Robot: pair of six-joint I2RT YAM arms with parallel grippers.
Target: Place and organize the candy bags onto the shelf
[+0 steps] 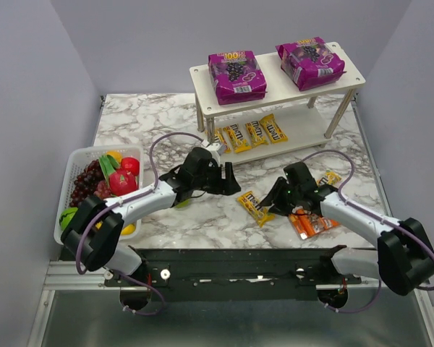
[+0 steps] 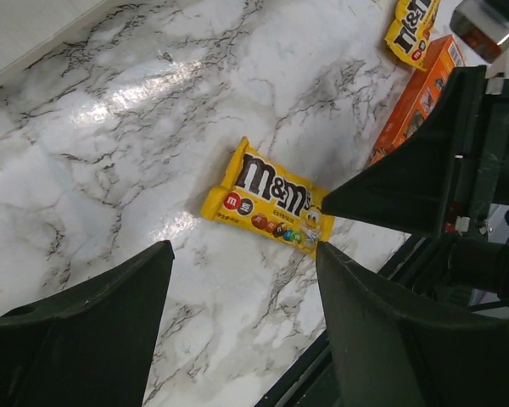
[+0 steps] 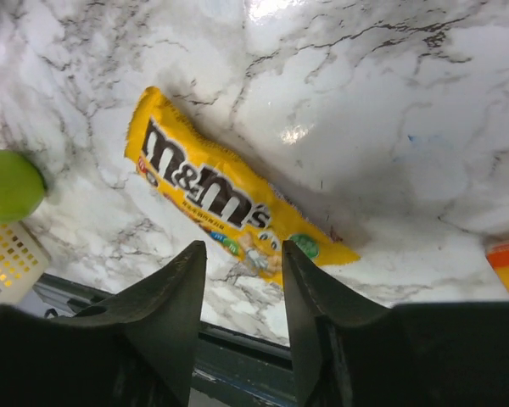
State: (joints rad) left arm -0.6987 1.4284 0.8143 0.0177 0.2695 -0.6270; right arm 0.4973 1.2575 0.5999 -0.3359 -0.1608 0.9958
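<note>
The white two-tier shelf (image 1: 273,73) stands at the back right. Two purple pouches (image 1: 236,76) (image 1: 310,62) lie on its top tier, and several yellow packets (image 1: 255,132) lie in a row on its lower tier. One yellow packet (image 1: 254,207) lies flat on the marble between my grippers; it also shows in the left wrist view (image 2: 267,202) and the right wrist view (image 3: 229,199). Another yellow packet (image 1: 328,178) and the orange pack (image 1: 311,220) lie by my right arm. My left gripper (image 1: 231,181) (image 2: 244,253) is open and empty. My right gripper (image 1: 276,204) (image 3: 242,250) is open and empty, just above the packet's near end.
A white basket (image 1: 67,181) of fruit stands at the left; its corner (image 3: 8,263) and a green fruit (image 3: 8,182) show in the right wrist view. The black front rail runs along the table's near edge, close below both grippers. Grey walls enclose the table.
</note>
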